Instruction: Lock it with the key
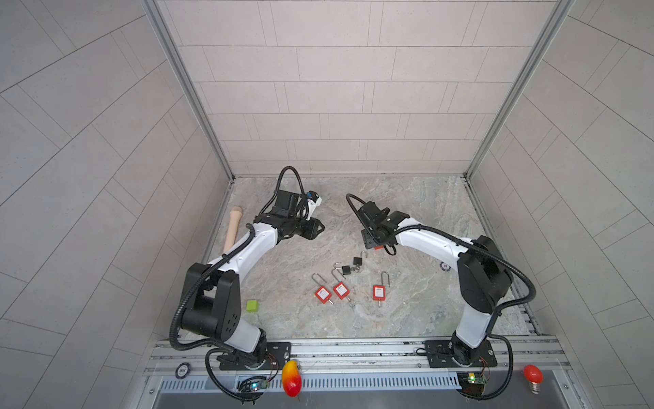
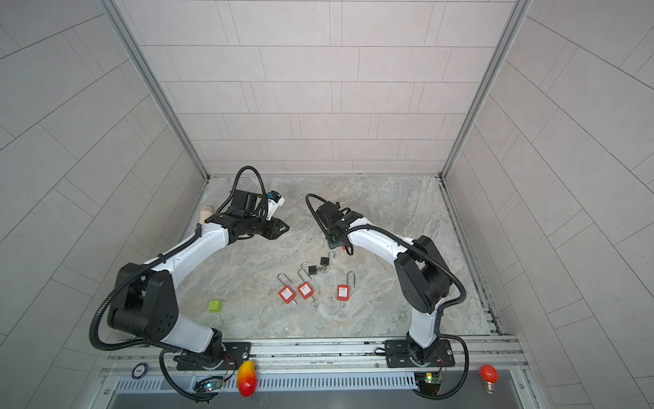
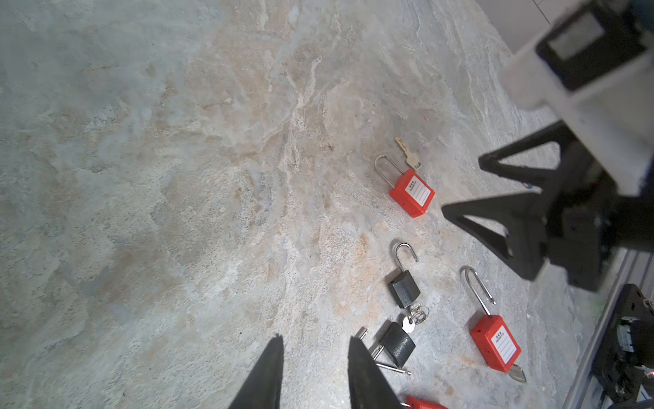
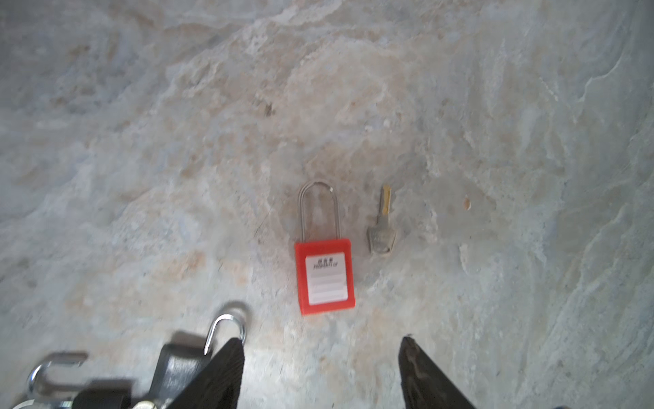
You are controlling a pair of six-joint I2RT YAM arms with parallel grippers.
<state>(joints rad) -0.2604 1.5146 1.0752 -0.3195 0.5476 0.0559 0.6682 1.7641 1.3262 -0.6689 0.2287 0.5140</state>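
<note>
A red padlock (image 4: pixel 325 276) lies flat on the stone table, both legs of its shackle in the body. A loose key (image 4: pixel 382 230) lies just beside it, apart from it. My right gripper (image 4: pixel 320 340) hangs open above the table short of this padlock, nothing between its fingers. The left wrist view shows the same padlock (image 3: pixel 412 193) and key (image 3: pixel 407 154), with the right gripper (image 3: pixel 463 187) close by. My left gripper (image 3: pixel 316 341) is open and empty, raised at the left (image 1: pixel 316 226). In a top view the right wrist hides most of this padlock (image 1: pixel 378 248).
Two black padlocks (image 1: pixel 346 271) (image 1: pixel 357 261) with open shackles and a key ring lie mid-table. Three more red padlocks (image 1: pixel 322 294) (image 1: pixel 341 290) (image 1: pixel 378 292) lie in a row nearer the front. A green cube (image 1: pixel 252 305) and a beige wooden handle (image 1: pixel 233 230) are at the left.
</note>
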